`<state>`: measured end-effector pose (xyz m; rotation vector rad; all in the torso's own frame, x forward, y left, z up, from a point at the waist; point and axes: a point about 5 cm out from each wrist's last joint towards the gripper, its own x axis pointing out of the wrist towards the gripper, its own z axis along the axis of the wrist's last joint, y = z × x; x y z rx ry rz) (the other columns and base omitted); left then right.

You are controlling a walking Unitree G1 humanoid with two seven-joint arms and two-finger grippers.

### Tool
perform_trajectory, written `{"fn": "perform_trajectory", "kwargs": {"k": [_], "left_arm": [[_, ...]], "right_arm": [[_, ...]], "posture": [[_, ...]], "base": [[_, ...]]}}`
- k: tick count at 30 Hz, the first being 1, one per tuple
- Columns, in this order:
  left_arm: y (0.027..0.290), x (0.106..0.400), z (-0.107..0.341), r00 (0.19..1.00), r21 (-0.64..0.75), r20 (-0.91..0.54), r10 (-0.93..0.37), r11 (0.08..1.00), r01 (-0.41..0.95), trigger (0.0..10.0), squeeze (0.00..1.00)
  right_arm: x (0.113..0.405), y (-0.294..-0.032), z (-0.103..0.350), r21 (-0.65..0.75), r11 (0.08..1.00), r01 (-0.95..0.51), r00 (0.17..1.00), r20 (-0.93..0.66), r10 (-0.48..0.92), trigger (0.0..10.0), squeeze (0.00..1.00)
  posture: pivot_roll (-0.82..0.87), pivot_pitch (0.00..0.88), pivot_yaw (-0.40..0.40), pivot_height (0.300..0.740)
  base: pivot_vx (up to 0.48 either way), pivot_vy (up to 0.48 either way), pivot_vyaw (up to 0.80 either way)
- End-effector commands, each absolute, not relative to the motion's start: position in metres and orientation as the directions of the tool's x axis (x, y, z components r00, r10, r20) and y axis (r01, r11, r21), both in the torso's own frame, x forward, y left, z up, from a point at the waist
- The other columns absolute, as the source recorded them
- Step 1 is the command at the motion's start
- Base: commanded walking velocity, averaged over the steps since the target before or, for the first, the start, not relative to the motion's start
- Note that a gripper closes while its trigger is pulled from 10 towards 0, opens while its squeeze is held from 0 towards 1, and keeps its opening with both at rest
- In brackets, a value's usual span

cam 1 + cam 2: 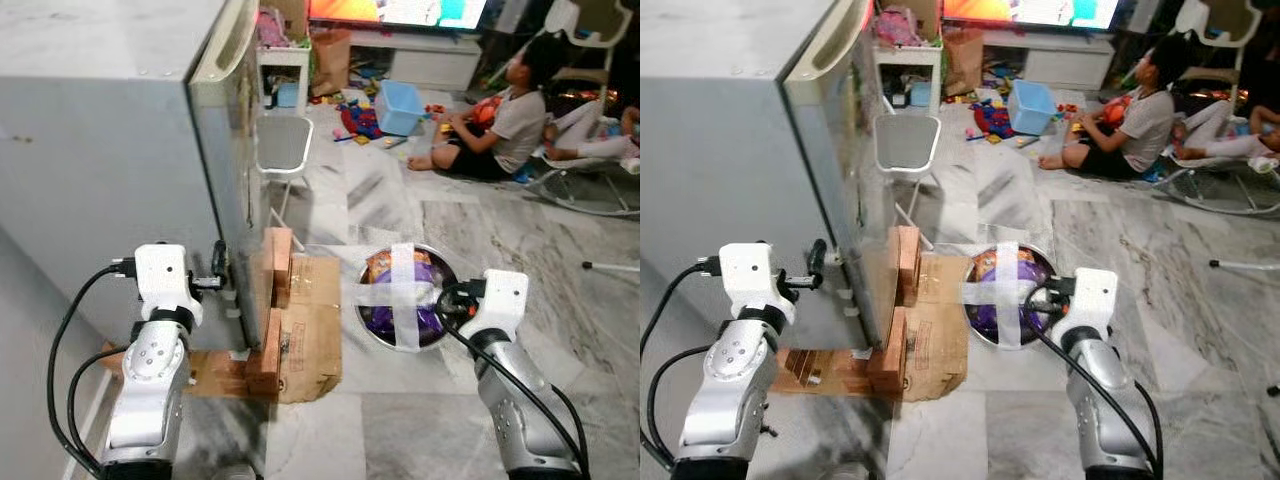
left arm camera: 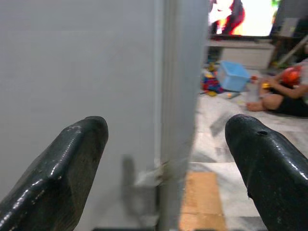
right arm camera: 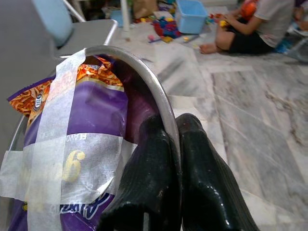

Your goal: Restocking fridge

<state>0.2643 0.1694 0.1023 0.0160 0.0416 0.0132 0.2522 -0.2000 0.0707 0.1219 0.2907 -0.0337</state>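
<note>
The grey fridge (image 1: 100, 150) stands at the left with its door (image 1: 238, 190) shut or nearly so. My left gripper (image 1: 218, 268) is open at the door's upright side edge, and its fingers (image 2: 72, 159) straddle that edge (image 2: 175, 96) in the left wrist view. A metal bowl (image 1: 400, 346) sits on the floor to the right. It holds purple and orange snack bags (image 3: 91, 110) strapped down with white tape (image 1: 405, 290). My right gripper (image 3: 175, 139) is shut on the bowl's rim (image 3: 144, 72), one finger inside and one outside.
Wooden blocks (image 1: 277, 265) and flattened cardboard (image 1: 312, 330) lie at the fridge's foot. A grey folding chair (image 1: 283, 145) stands behind it. A person (image 1: 500, 120) sits on the marble floor at the back right among toys and a blue bin (image 1: 402, 105).
</note>
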Motion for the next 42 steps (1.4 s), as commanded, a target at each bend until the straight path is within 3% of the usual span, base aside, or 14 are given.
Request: {"fn": "perform_trajectory", "kwargs": {"k": [1,7,29,33,37,42], "left_arm": [[0.167,0.265,0.104,0.999,0.011,-0.032,-0.008,1.0,0.009,10.0,0.0],[0.168,0.265,0.105,1.0,0.0,-0.025,-0.013,1.0,0.013,10.0,0.0],[0.165,0.264,0.102,0.999,-0.033,-0.038,-0.021,0.999,0.019,10.0,0.0],[0.161,0.271,0.1,0.997,-0.033,-0.059,-0.043,0.999,0.041,10.0,0.0],[0.145,0.284,0.102,0.988,-0.026,-0.057,-0.143,0.99,0.142,10.0,0.0],[0.139,0.297,0.103,0.988,-0.011,-0.045,-0.149,0.989,0.149,10.0,0.0]], "right_arm": [[0.253,-0.205,0.079,0.113,0.992,0.063,0.966,-0.258,-0.032,10.0,0.0],[0.25,-0.207,0.08,0.117,0.991,0.069,0.964,-0.262,-0.036,10.0,0.0],[0.247,-0.21,0.076,0.113,0.993,0.046,0.954,-0.3,-0.01,10.0,0.0],[0.243,-0.213,0.075,0.103,0.994,0.046,0.951,-0.309,-0.012,10.0,0.0],[0.232,-0.219,0.071,0.088,0.995,0.041,0.942,-0.335,-0.009,10.0,0.0],[0.223,-0.222,0.067,0.081,0.995,0.056,0.936,-0.351,-0.025,10.0,0.0]], "posture": [[0.02,0.0,-0.035,0.74],[0.02,0.0,-0.035,0.74],[0.02,0.0,-0.045,0.74],[0.02,0.0,-0.045,0.74],[0.01,0.0,-0.043,0.74],[-0.01,0.0,-0.033,0.74]], "base": [[0.39,0.0,0.0],[0.418,0.0,0.0],[0.0,0.0,-0.1],[0.0,0.0,0.0],[0.0,0.0,0.0],[0.0,0.0,0.0]]}}
